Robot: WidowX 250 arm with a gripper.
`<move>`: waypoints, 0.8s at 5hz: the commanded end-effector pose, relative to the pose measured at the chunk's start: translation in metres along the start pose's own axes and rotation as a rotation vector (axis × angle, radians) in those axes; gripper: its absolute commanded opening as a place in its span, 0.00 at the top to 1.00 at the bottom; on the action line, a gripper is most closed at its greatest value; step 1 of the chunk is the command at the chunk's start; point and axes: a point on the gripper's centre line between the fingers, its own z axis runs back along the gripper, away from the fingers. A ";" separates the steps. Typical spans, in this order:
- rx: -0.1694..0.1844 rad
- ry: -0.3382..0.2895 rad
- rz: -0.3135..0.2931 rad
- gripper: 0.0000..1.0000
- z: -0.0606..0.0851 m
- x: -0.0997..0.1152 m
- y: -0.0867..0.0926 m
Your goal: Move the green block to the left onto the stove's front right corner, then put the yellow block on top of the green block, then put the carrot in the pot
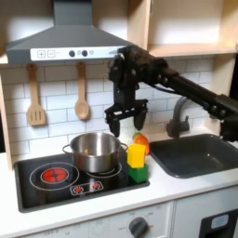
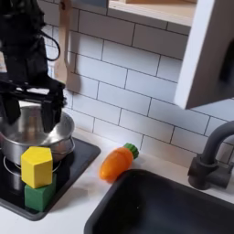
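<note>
The yellow block (image 1: 137, 155) (image 2: 37, 167) sits stacked on the green block (image 1: 138, 174) (image 2: 38, 196) at the front right corner of the black stove (image 1: 37, 186) (image 2: 78, 163). Behind the stack stands the shiny pot (image 1: 95, 152) (image 2: 50, 139) on the stove. The orange carrot (image 1: 141, 141) (image 2: 117, 162) lies on the white counter between the stove and the sink. My gripper (image 1: 125, 121) (image 2: 30, 110) hangs open and holds nothing, above the pot's right side and the blocks, touching neither.
A dark sink basin (image 1: 195, 153) (image 2: 169, 206) with a grey faucet (image 1: 179, 116) (image 2: 212, 155) is on the right in both exterior views. Wooden utensils (image 1: 35, 102) hang on the tiled wall under the range hood (image 1: 65, 42).
</note>
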 end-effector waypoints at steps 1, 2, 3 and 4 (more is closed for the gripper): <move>0.032 -0.025 0.025 0.00 -0.004 0.019 0.033; 0.042 -0.023 0.008 0.00 -0.014 0.020 0.040; 0.049 -0.043 -0.016 0.00 -0.022 0.019 0.046; 0.067 -0.023 -0.050 0.00 -0.037 0.015 0.050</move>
